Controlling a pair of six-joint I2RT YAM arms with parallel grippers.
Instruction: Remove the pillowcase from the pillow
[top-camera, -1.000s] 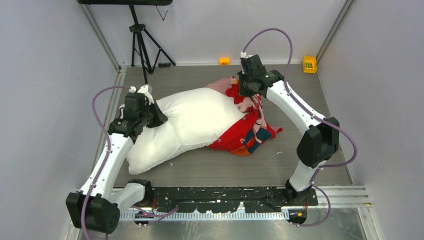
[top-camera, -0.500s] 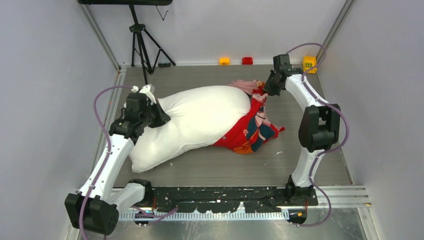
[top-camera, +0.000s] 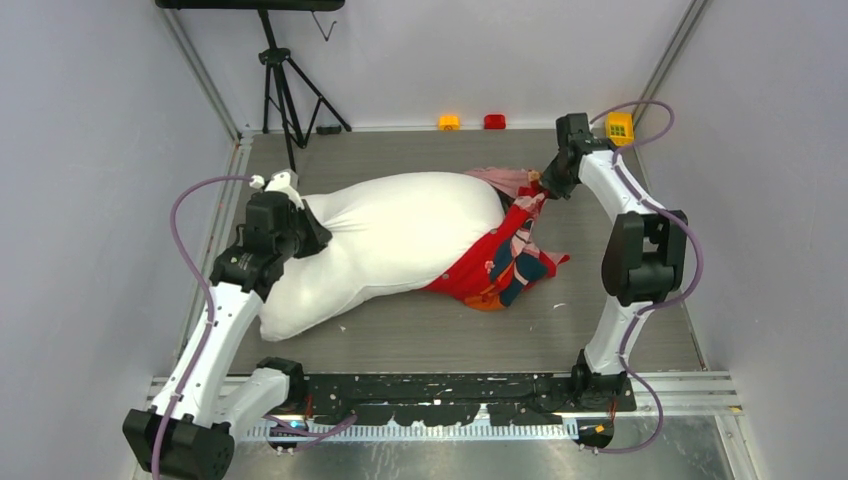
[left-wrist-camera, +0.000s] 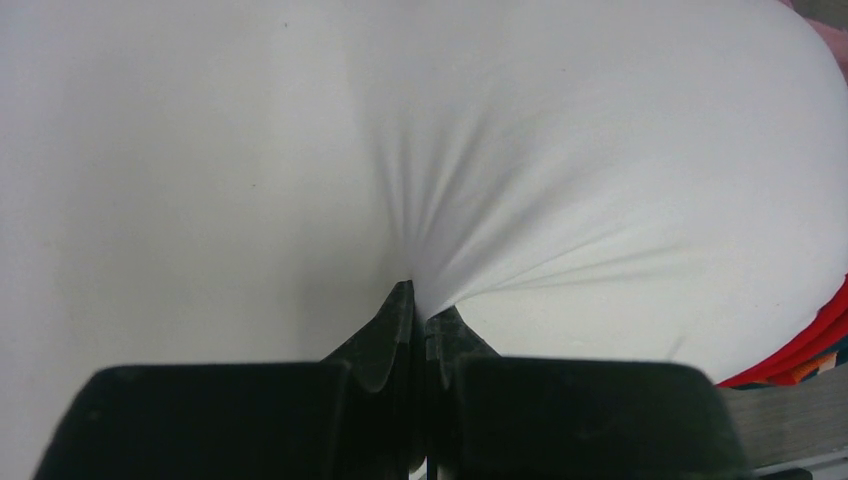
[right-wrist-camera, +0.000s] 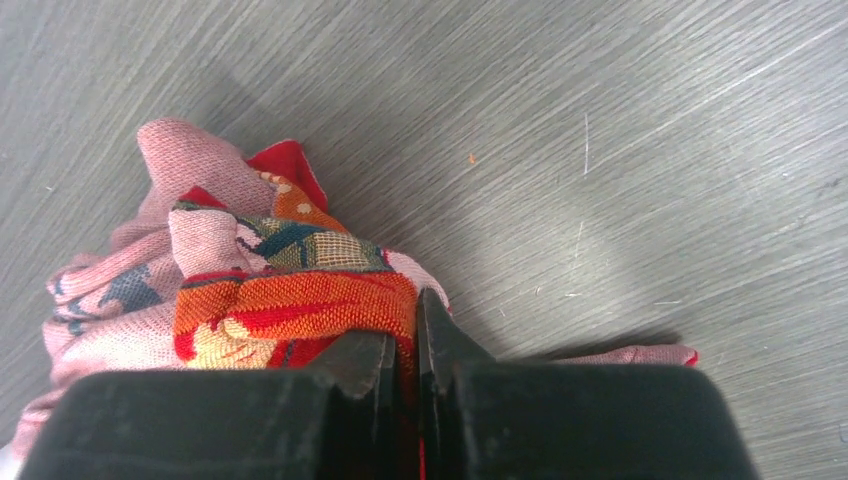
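Observation:
The plump white pillow (top-camera: 390, 240) lies across the middle of the table, most of it bare. The red printed pillowcase (top-camera: 500, 262) is bunched around its right end, pink reverse showing at the far side. My left gripper (top-camera: 305, 232) is shut on a pinch of the pillow's (left-wrist-camera: 500, 180) white fabric at its left end, with creases fanning out from my left gripper (left-wrist-camera: 420, 312). At the back right my right gripper (top-camera: 545, 186) is shut on a fold of the pillowcase (right-wrist-camera: 290, 300), the cloth stretched between it and the pillow. Orange-red weave sits between the jaws of my right gripper (right-wrist-camera: 405, 325).
A black tripod (top-camera: 285, 85) stands at the back left. Small yellow (top-camera: 449, 122) and red (top-camera: 494, 121) blocks lie along the back wall, and a yellow block (top-camera: 619, 126) sits in the back right corner. Grey walls close in on three sides.
My right gripper has carried the pillowcase edge from above the pillow's right end toward the back right corner, pulling the cloth taut. The pillow stayed much as it was. My left arm shifted slightly, still gripping.

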